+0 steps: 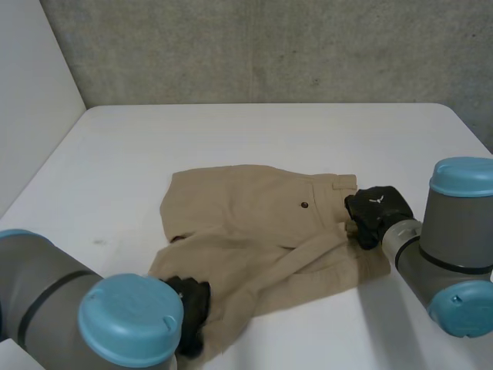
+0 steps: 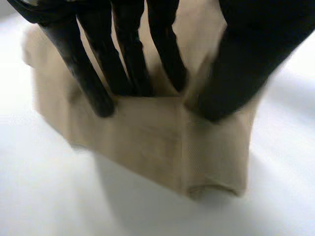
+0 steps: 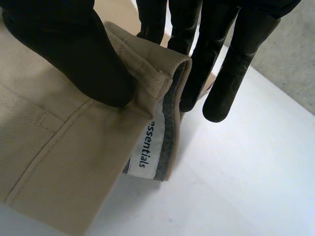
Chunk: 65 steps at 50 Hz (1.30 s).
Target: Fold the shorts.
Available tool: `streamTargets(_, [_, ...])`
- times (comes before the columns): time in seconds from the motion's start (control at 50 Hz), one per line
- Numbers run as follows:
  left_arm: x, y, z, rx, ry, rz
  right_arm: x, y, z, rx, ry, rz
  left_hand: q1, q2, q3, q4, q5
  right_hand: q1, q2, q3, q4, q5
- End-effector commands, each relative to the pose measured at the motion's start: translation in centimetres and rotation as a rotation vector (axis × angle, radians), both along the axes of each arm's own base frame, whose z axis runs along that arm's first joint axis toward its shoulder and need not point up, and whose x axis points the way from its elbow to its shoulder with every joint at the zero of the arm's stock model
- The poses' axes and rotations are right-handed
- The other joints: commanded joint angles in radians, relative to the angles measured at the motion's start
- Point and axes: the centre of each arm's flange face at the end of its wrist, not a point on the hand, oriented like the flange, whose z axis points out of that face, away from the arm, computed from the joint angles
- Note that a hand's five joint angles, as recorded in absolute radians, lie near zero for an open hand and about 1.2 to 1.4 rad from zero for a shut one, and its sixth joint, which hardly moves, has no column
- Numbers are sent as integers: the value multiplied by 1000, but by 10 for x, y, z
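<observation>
Inspection began at the near edge of the table, by its near left corner, where the left arm reached in. The left hand sat on the nearest leg hem of the shorts. In its wrist view, straight fingers pressed the tan cloth on one side and the thumb pressed it on the other. A raised ridge of the hem was nipped between them.

The shorts lay about the middle of the table, rumpled and partly doubled over. One leg ran towards the left hand, and the waistband pointed towards the right edge. A dark button showed on the cloth just below the waistband.

The right hand was at the right end of the waistband, on the right arm. In its wrist view, its thumb lay on the outer face of the band with fingers behind it. The band was gripped between them and raised, so its grey lining and a white label reading "essentials" faced outwards. The other fingers hung just beside the band's end, and contact there could not be determined.

Beyond the shorts the table ran to a grey concrete wall along its far edge
</observation>
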Motion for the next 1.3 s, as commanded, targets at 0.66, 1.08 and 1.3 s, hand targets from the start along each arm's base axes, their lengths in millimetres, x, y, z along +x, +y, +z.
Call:
streamTargets(0.66, [48, 10, 274, -827, 277, 21, -40, 120, 246, -531, -14, 175, 432, 400, 445, 396, 409, 438, 223, 215, 209, 225])
streamTargets(1.08, [-25, -146, 165, -634, 69, 14, 0, -19, 142, -230, 75, 142, 432, 400, 445, 396, 409, 438, 223, 215, 209, 225])
streamTargets(1.3, [-59, -244, 157, -926, 205, 21, 39, -102, 135, -546, 17, 59, 432, 400, 445, 396, 409, 438, 223, 215, 209, 225])
